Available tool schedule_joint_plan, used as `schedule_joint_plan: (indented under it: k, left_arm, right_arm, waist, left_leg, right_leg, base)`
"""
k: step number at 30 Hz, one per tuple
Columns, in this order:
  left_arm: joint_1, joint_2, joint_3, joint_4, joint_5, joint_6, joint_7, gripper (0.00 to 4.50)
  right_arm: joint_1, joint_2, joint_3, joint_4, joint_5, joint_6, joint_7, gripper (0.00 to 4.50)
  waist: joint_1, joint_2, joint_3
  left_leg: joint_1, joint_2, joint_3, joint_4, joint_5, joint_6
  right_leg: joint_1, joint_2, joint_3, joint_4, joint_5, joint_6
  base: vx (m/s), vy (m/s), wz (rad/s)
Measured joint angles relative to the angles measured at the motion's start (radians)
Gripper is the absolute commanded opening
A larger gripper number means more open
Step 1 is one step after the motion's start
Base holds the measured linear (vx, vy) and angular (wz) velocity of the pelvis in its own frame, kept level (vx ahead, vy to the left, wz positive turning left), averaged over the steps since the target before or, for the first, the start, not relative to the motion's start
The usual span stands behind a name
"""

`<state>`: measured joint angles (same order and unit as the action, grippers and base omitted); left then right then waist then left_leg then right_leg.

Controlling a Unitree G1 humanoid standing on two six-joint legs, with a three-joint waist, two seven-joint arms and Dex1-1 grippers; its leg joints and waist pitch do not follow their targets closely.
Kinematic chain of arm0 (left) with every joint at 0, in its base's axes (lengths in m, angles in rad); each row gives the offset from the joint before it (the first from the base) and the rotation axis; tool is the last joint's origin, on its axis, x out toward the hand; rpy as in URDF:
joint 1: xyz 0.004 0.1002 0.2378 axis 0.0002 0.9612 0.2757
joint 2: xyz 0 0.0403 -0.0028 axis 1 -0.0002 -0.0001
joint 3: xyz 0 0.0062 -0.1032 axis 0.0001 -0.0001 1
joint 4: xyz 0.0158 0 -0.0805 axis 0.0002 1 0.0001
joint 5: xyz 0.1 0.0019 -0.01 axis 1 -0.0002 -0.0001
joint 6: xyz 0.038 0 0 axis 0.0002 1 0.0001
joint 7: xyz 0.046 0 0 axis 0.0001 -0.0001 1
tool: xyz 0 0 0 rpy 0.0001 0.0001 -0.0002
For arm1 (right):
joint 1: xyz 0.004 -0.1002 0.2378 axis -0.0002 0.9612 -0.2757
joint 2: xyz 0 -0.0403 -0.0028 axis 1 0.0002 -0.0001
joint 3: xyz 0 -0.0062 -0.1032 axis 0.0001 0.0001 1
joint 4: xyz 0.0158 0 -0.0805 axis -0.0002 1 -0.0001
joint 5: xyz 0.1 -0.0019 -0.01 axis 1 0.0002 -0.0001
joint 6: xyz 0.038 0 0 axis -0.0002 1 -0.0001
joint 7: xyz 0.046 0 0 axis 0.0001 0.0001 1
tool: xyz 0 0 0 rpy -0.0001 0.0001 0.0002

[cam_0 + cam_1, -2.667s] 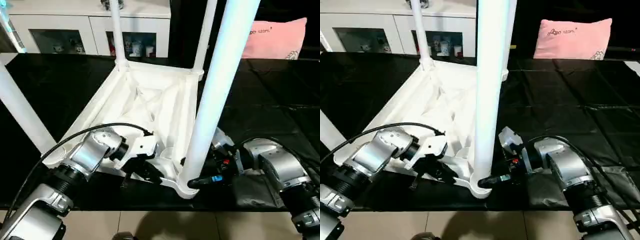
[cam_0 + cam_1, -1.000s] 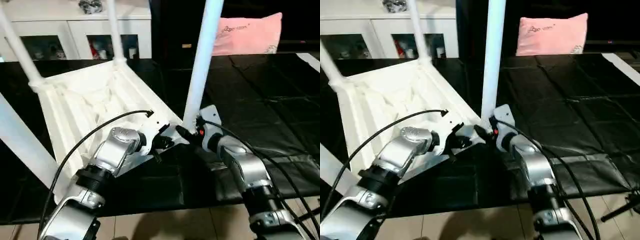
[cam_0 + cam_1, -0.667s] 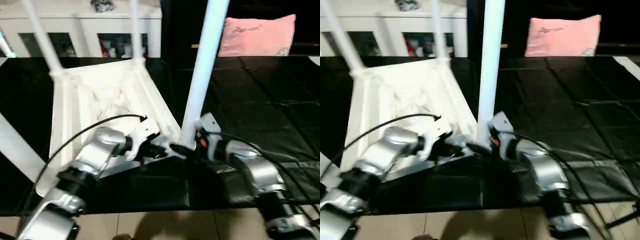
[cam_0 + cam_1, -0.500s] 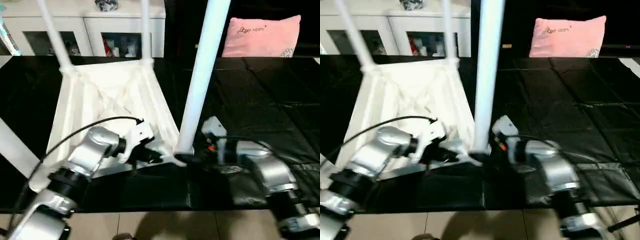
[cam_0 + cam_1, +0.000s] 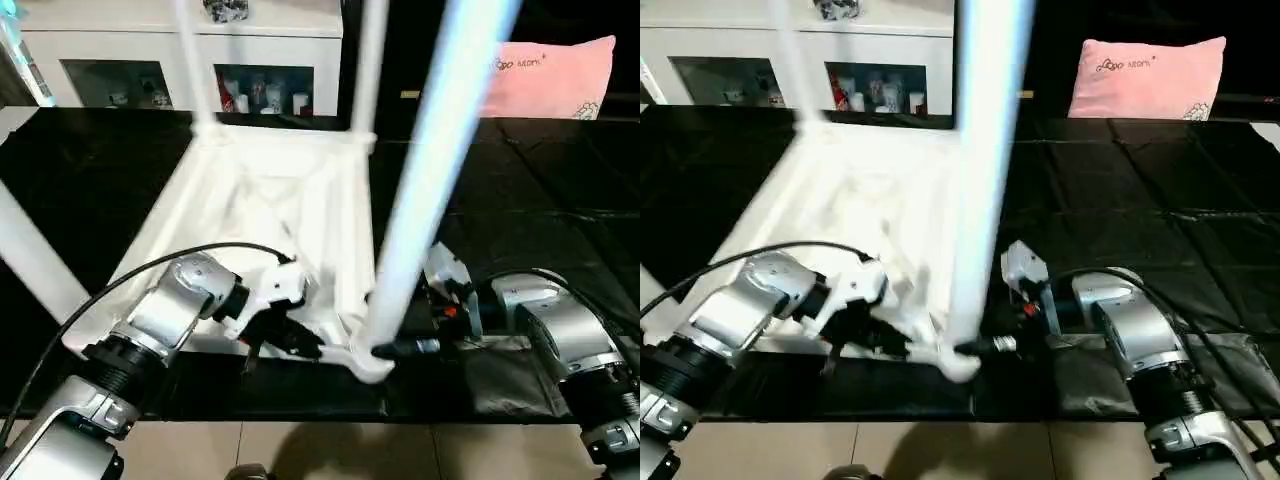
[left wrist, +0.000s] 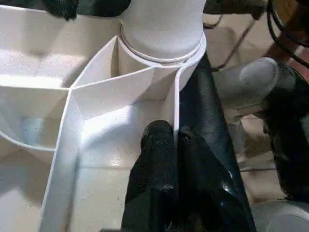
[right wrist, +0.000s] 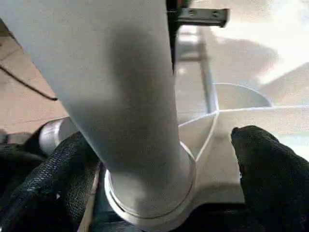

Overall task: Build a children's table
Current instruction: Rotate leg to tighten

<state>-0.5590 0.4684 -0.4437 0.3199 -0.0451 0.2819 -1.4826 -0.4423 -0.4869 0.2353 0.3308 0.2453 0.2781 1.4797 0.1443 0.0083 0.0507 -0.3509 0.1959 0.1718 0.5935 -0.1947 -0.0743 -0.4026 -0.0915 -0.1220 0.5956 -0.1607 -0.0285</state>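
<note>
The children's table lies upside down on the black table, its ribbed white tabletop (image 5: 250, 200) facing up. Legs stand in its corner sockets. The near right leg (image 5: 430, 180) rises close to the camera, and two far legs (image 5: 195, 70) (image 5: 368, 70) stand at the back. My left gripper (image 5: 290, 345) is shut on the tabletop's thin rim wall (image 6: 176, 111), beside the near right socket. My right gripper (image 7: 164, 140) is open around the base of that leg (image 7: 120, 96), with one finger (image 7: 265, 169) clear of it.
A fourth leg (image 5: 35, 255) slants up at the near left. A white glass-doored cabinet (image 5: 130, 60) stands behind the table, and a pink pillow (image 5: 555, 75) lies at the back right. The table's front edge (image 5: 300, 415) is just below both grippers, with floor (image 5: 300, 450) beyond.
The view has shifted. The tabletop has swung round on the table with both grippers at its near corner. My right gripper's fingers have spread wider around the leg.
</note>
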Motion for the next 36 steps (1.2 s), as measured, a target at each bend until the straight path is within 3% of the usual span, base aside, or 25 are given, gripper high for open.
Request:
schedule_joint_plan:
  k: [1,3,23,28,33,36]
  left_arm:
    - [0.000,0.000,-0.003,0.000,0.000,-0.004,-0.002,0.00]
    - [0.000,0.000,-0.008,0.000,0.000,-0.008,-0.009,0.00]
    - [-0.008,0.003,-0.013,0.010,0.000,-0.027,-0.015,0.00]
    - [-0.009,0.000,-0.011,0.011,0.000,-0.026,-0.015,0.00]
    - [-0.009,-0.004,0.023,0.012,0.005,0.017,0.053,0.00]
    - [-0.007,-0.047,0.056,0.026,0.030,0.085,0.174,0.00]
  right_arm:
    - [0.000,0.000,0.003,0.001,0.000,0.000,0.007,4.19]
    - [-0.001,0.000,0.011,0.007,0.004,0.002,0.027,4.19]
    - [-0.002,0.000,0.029,0.008,0.024,0.008,0.088,2.46]
    - [-0.003,0.001,0.028,0.003,0.026,0.009,0.079,2.22]
    - [0.000,0.031,-0.011,-0.001,0.022,0.026,-0.025,2.11]
    - [0.015,0.081,-0.059,0.014,-0.005,0.026,-0.175,2.07]
  waist:
    - [0.000,0.000,0.000]
    - [-0.001,0.000,0.000]
    - [-0.001,0.000,0.000]
    - [-0.002,-0.001,0.000]
    - [-0.008,-0.001,0.000]
    - [-0.029,-0.002,0.000]
  left_leg:
    - [0.000,0.000,0.000,0.000,0.000,0.000]
    - [0.000,0.000,0.000,0.000,0.000,0.000]
    - [0.000,0.000,0.000,0.002,0.000,0.000]
    - [0.001,0.000,0.000,0.002,0.000,0.000]
    - [0.001,0.001,0.000,0.004,0.000,0.000]
    - [0.001,0.001,0.000,0.005,0.000,0.000]
  right_leg:
    - [0.000,0.000,0.000,0.000,0.000,0.000]
    - [0.000,0.000,0.000,0.000,0.000,0.000]
    - [0.000,0.000,0.000,0.001,0.000,0.000]
    - [0.001,0.000,0.000,0.001,0.000,0.000]
    - [0.001,0.000,0.000,0.003,0.000,0.000]
    - [0.001,0.000,0.001,0.004,0.000,0.000]
  base:
    - [0.000,0.000,0.00]
    - [0.000,0.000,0.00]
    - [0.000,0.000,0.00]
    - [0.000,0.000,0.00]
    - [0.000,0.000,0.00]
    - [0.000,0.000,0.00]
